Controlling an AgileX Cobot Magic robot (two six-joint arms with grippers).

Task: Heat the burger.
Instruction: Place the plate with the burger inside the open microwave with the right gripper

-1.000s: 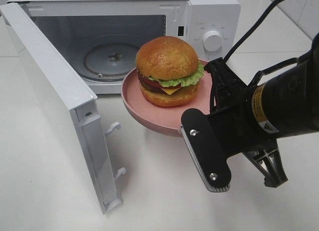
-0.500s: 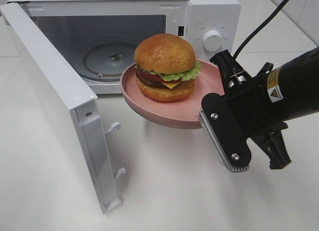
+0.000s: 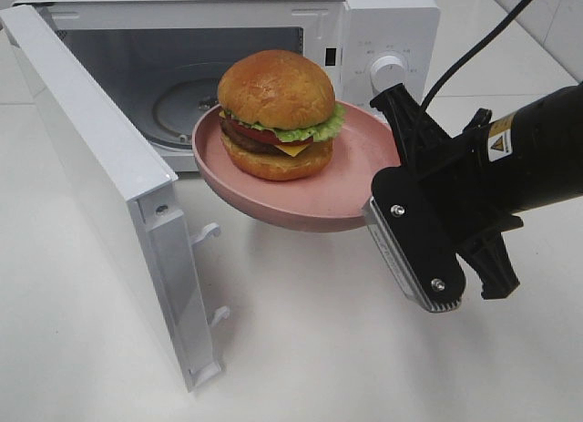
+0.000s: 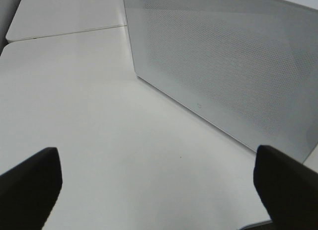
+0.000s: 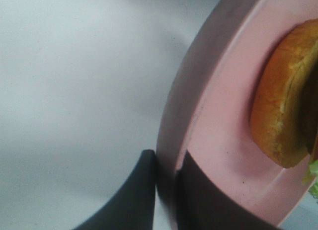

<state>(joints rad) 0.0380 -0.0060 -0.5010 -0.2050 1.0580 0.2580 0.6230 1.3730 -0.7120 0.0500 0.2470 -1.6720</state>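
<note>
The right gripper (image 3: 393, 135) clamps the plate (image 3: 301, 199) by its rim, aloft. The burger (image 3: 276, 112) sits on it, beyond the jaws, with the open microwave (image 3: 383, 21) cavity just past it. The left gripper (image 4: 159, 185) is empty, its jaws apart.

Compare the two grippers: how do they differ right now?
The left gripper is open above the table; the right gripper is shut on the pink plate. The left holds nothing; the right carries the burger on that plate before the microwave. Both have dark fingers.
</note>
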